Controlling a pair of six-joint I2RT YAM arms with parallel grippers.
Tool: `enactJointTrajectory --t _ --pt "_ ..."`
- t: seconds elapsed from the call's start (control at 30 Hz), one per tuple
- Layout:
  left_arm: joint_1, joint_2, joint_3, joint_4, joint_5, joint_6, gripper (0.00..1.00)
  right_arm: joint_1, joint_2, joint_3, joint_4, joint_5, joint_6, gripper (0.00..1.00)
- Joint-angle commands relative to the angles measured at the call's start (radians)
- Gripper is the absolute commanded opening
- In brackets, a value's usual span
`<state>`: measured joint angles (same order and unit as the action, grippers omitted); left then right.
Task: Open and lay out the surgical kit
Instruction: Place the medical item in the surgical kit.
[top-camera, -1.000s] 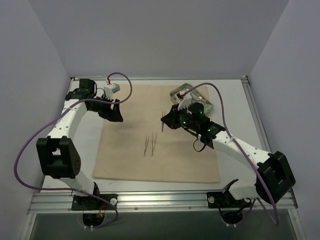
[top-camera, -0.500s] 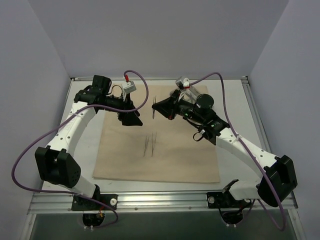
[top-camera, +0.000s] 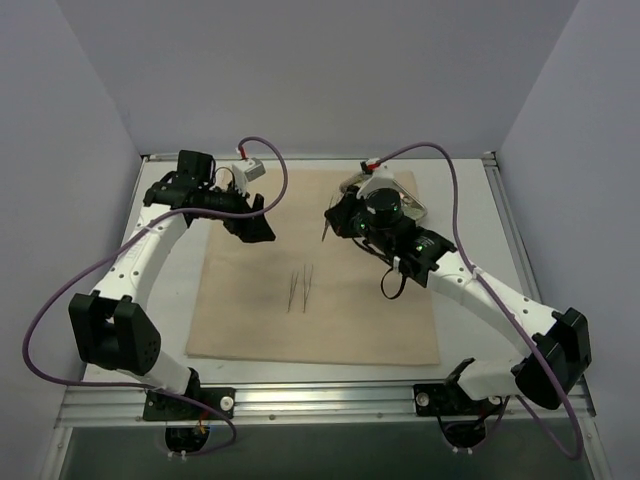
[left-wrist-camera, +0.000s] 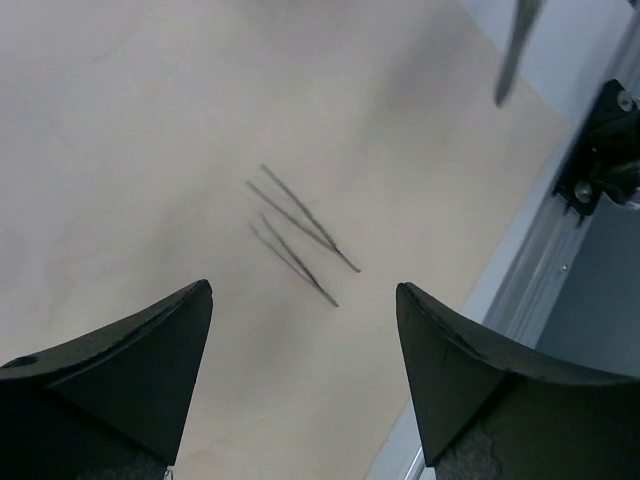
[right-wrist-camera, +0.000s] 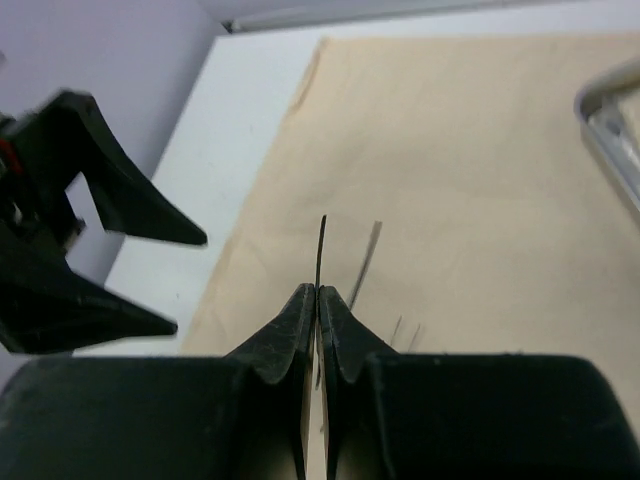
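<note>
Above the beige cloth wrap's (top-camera: 350, 320) far half, the right gripper (right-wrist-camera: 317, 295) pinches thin tweezers (right-wrist-camera: 322, 240). Over its far-left corner, the left gripper (left-wrist-camera: 302, 288) hangs with jaws spread wide. Two other tweezers (top-camera: 300, 288) lie mid-cloth.

The cloth wrap (top-camera: 330, 320) is matt beige fabric. The tweezers (left-wrist-camera: 300, 235) on it and the held tweezers (right-wrist-camera: 321, 250) in the matt black plastic right hand (right-wrist-camera: 317, 292) are thin metal; the tray (right-wrist-camera: 598, 128) is glossy steel.

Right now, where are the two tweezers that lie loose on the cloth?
In the top view, the two tweezers lie side by side near the middle of the beige cloth, on the near side of the right gripper.
</note>
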<state>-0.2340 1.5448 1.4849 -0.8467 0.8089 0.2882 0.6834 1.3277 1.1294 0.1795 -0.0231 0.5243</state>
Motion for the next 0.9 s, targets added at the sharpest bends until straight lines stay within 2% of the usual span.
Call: enactJointTrajectory --t 0.0,0.1,0.13,0.17,0.2,0.27,0.33,0.37,0.4,0.53,0.87 --pt "0.067 -0.009 -0.054 0.054 -0.091 -0.024 0.83 0.100 0.001 -0.049 -0.200 0.247 0.132 0.00" --pt "0.093 0.001 -0.060 0.051 -0.059 -0.012 0.83 0.134 -0.015 -0.124 -0.034 0.120 0.096 0.00" --pt "0.094 0.008 -0.058 0.043 -0.039 -0.003 0.83 0.137 -0.025 -0.182 0.117 0.073 0.079 0.00" --pt "0.093 0.009 -0.058 0.026 0.011 0.021 0.80 0.139 -0.047 -0.213 0.196 -0.017 0.054 0.00" --pt "0.093 0.011 -0.055 0.011 0.044 0.038 0.76 0.139 -0.057 -0.236 0.321 -0.041 0.016 0.00" --pt "0.090 0.006 -0.035 -0.070 0.148 0.137 0.65 0.131 -0.077 -0.272 0.443 -0.104 -0.062 0.00" --pt "0.084 -0.005 -0.020 -0.116 0.246 0.198 0.64 0.125 -0.076 -0.266 0.516 -0.188 -0.118 0.00" --pt "0.078 -0.011 -0.009 -0.141 0.272 0.239 0.66 0.123 -0.065 -0.252 0.534 -0.214 -0.127 0.00" --pt "0.062 -0.018 -0.005 -0.146 0.317 0.255 0.72 0.120 -0.059 -0.244 0.547 -0.260 -0.135 0.00" --pt "0.016 -0.023 0.028 -0.163 0.392 0.281 0.79 0.117 -0.030 -0.220 0.632 -0.313 -0.139 0.00" --pt "-0.045 -0.023 0.057 -0.155 0.421 0.266 0.80 0.114 -0.007 -0.207 0.732 -0.347 -0.115 0.00"
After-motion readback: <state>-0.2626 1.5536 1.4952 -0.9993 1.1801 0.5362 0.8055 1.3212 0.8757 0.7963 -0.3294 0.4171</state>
